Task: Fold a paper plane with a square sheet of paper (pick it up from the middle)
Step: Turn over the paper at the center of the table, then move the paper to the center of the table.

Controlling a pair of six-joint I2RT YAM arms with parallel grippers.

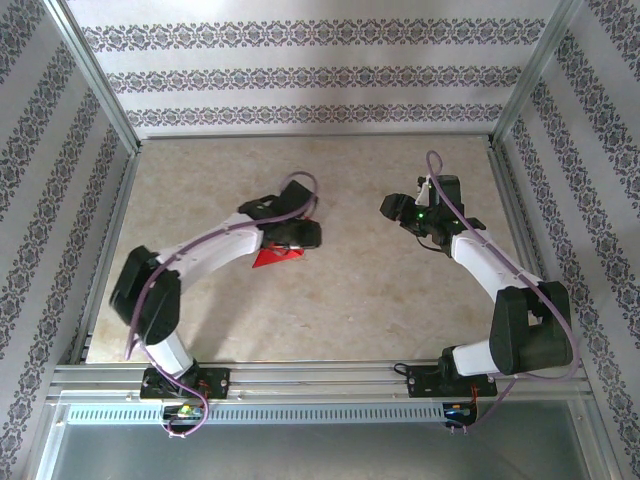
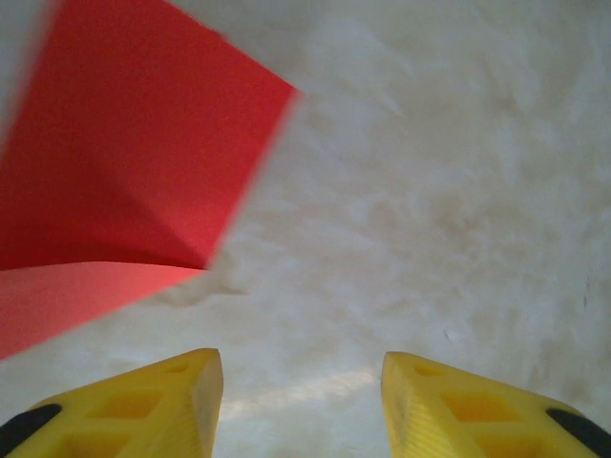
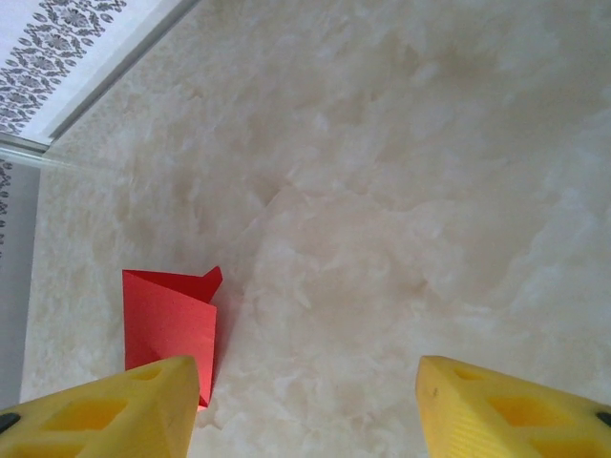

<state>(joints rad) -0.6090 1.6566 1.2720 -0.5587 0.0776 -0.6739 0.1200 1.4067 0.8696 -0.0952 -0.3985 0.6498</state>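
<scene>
1. Fingers [image 2: 153,401] of the left gripper [image 2: 299,367] are yellow and cut off by the bottom edge of the left wrist view. They stand moderately apart with bare table [image 2: 458,191] between them, gripping nothing and touching nothing.
2. The square sheet of paper [image 2: 124,143], bright red, lies toward the upper left of that view, beyond the finger on that side and apart from it. It is folded: a darker slanted panel meets a paler flap below it along a crease. Its edges are blurred, and its left part runs off the frame.
3. From above, the left arm reaches to left of centre on the table. Its dark wrist covers the far part of the paper, and a red triangle peeps out on the near side. How high the fingers sit above the sheet cannot be told from there.
4. The right gripper [image 3: 305,367] stands partly open — bare marbled table fills the gap, and it holds nothing. In the top view it hovers right of centre, well apart from the paper.
5. In the right wrist view the paper shows small, folded, with one corner turned up. Its near corner is hidden behind the yellow finger on the view's left. A patterned wall [image 3: 76,43] and a metal rail [image 3: 29,150] cross the upper left corner.
</scene>
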